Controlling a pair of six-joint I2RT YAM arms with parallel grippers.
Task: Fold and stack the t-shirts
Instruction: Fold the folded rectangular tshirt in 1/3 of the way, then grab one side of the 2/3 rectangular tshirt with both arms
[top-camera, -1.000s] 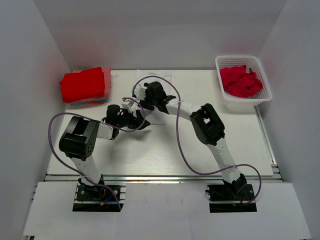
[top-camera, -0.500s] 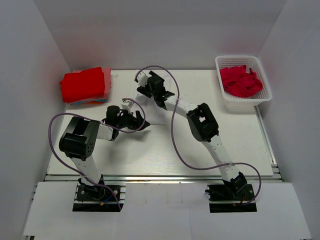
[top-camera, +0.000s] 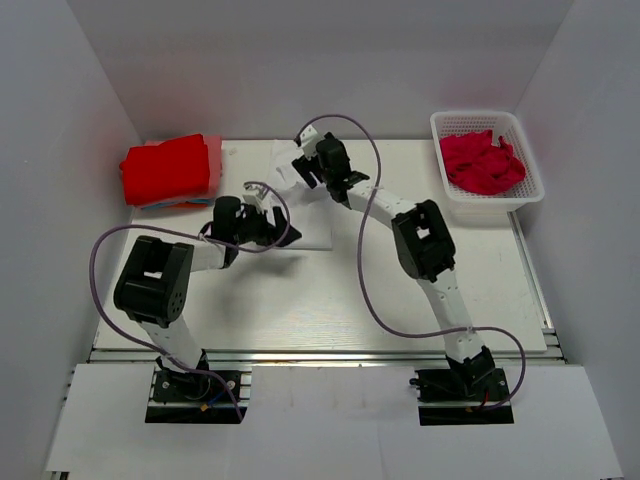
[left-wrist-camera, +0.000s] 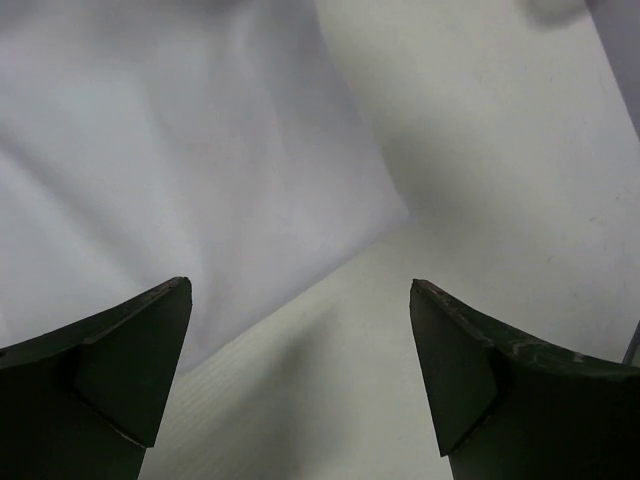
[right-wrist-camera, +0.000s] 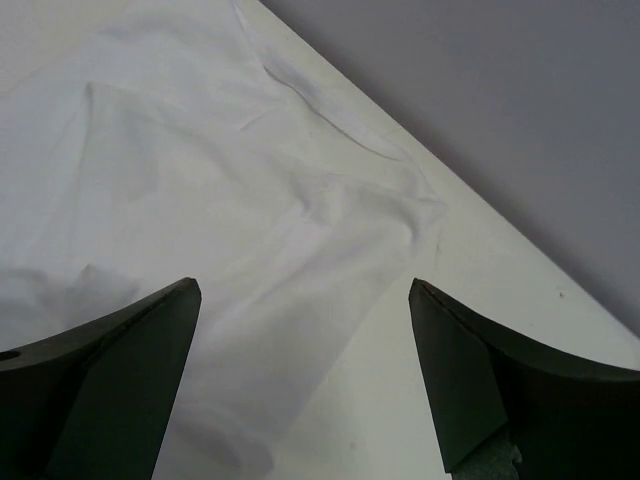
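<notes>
1. Well to the left of the white t-shirt (top-camera: 312, 228), folded red t-shirts (top-camera: 167, 172) lie stacked at the far-left corner of the table (top-camera: 400, 300). Only the top view shows them. A pale edge (top-camera: 176, 204) peeks out under the stack, too small to identify.
2. The left gripper (top-camera: 284, 236) hangs low over the near-left part of the white t-shirt. From above, the gap between its jaws is hard to judge. Its own wrist view settles it: the jaws stand wide apart with nothing between them. There the cloth fills the left side, and its edge gives way to bare table on the right.
3. The white t-shirt lies spread on the white table, so its outline is hard to trace from above. The wrist views bring out folds and creases that the top view loses.
4. The right gripper (top-camera: 308, 170) hovers over the far part of the white t-shirt. Its wrist view shows the jaws spread wide and empty above rumpled cloth that reaches nearly to the table's edge, with the grey wall (right-wrist-camera: 500, 110) beyond.
5. Well to the right of the white t-shirt, a white lattice basket (top-camera: 480, 116) holds crumpled crimson t-shirts (top-camera: 482, 163). How many cannot be told. Neither wrist view shows the basket.
</notes>
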